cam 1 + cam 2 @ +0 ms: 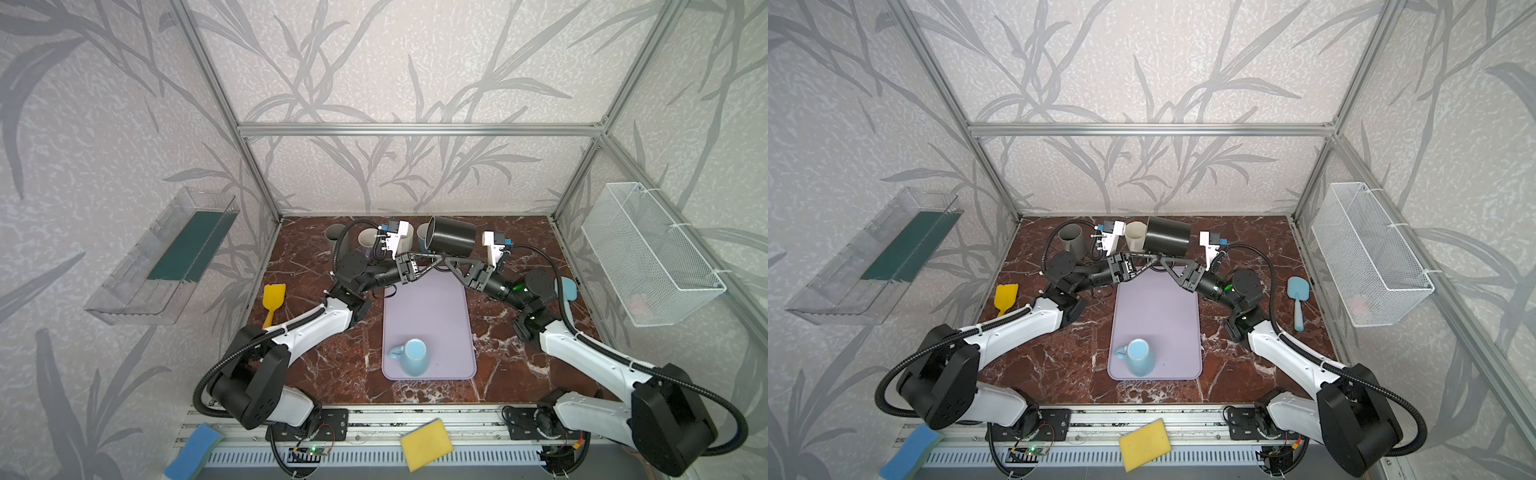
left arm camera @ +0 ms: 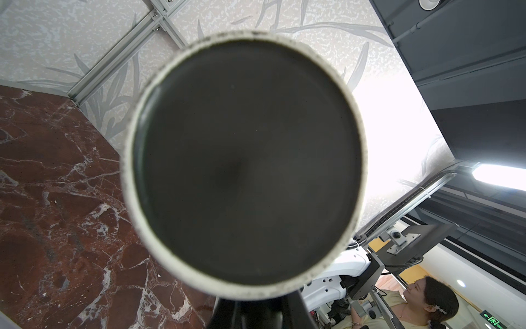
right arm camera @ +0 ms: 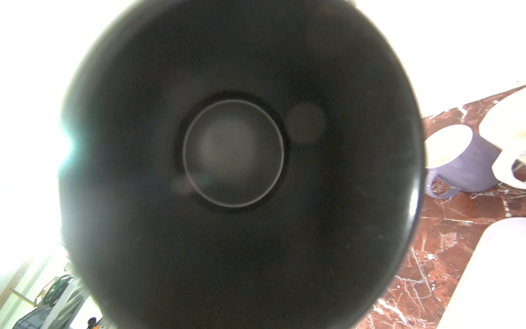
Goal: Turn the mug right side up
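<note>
A black mug [image 1: 453, 241] [image 1: 1167, 239] hangs on its side in the air above the far end of the lilac mat [image 1: 428, 311]. Its unglazed base [image 2: 244, 159] fills the left wrist view, and its dark inside [image 3: 233, 153] fills the right wrist view. My left gripper [image 1: 438, 259] [image 1: 1152, 258] and right gripper [image 1: 448, 259] [image 1: 1160, 259] meet tip to tip just under the mug, both shut at its handle. The handle itself is hidden. Dark left fingers [image 2: 256, 313] show below the base. The right jaws are hidden behind the mug in the right wrist view.
A light blue mug [image 1: 413, 357] stands upside down at the mat's near end. Grey [image 1: 334, 237], cream [image 1: 370, 241] and lilac [image 3: 461, 168] mugs stand at the back. A yellow spatula [image 1: 273, 301] lies left, a blue one [image 1: 1298, 299] right. A wire basket [image 1: 652, 253] hangs on the right wall.
</note>
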Controlling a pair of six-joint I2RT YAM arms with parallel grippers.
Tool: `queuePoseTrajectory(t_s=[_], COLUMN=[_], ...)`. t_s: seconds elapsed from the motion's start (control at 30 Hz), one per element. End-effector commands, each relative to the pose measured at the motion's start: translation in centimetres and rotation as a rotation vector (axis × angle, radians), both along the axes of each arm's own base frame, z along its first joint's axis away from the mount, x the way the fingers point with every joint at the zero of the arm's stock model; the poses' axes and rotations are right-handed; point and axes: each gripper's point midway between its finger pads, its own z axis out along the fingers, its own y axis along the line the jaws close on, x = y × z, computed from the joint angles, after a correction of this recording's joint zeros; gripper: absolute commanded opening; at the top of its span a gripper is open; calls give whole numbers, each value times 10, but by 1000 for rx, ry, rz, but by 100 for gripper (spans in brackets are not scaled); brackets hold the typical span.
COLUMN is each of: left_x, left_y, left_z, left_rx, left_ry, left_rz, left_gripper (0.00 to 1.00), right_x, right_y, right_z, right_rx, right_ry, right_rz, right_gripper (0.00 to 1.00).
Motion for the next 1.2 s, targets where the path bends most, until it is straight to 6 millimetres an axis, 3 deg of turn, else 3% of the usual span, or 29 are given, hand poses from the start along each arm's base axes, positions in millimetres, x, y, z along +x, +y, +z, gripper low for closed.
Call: queuePoseTrajectory(t_s=[0.0,0.53,1.17], left_x=[-16,-10,-6], left_y=[7,19,44], left_z=[29,16,-12], left_rx=[-47,48,150], left_ry=[-103,-93,-39], left_rz=[-9,88,221], left_gripper=[14,51,53], right_x=[-8,-13,-11], right_y=[-5,-11,-17], right_z=[28,20,0], right_rx=[-1,-93,-206], right_ry=[-115,-109,-76], right_rz=[-29,-71,-117], right_gripper=[0,0,0])
